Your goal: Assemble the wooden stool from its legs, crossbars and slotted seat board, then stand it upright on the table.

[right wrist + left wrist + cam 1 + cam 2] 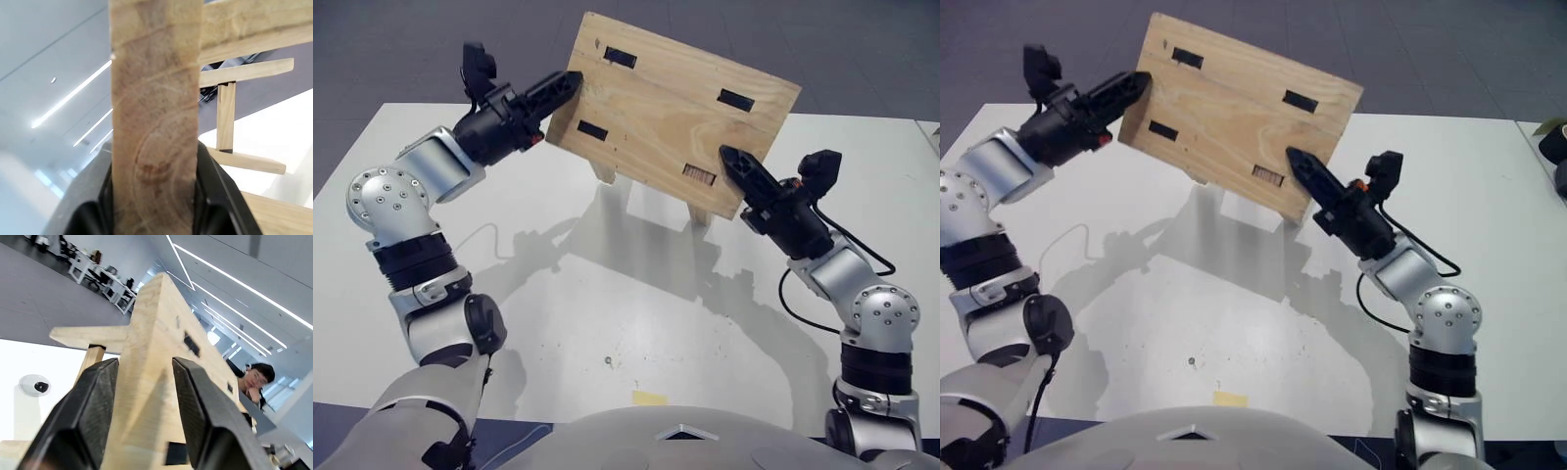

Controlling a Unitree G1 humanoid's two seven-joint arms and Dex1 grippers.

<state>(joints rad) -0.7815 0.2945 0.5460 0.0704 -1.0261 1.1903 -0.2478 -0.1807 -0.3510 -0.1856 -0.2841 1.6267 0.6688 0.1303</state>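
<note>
Two grippers engaged. Left gripper (570, 82) and right gripper (728, 157) each clamped on opposite edges of the slotted seat board (656, 108), held tilted over the table (607, 304) (legs (605, 174) apparently fitted beneath). Advised: level both ends together, lower squarely.

On the white table (705, 323) lie a yellow tape scrap (649, 398) and a small dark speck (608, 361) — both near its front edge.
</note>
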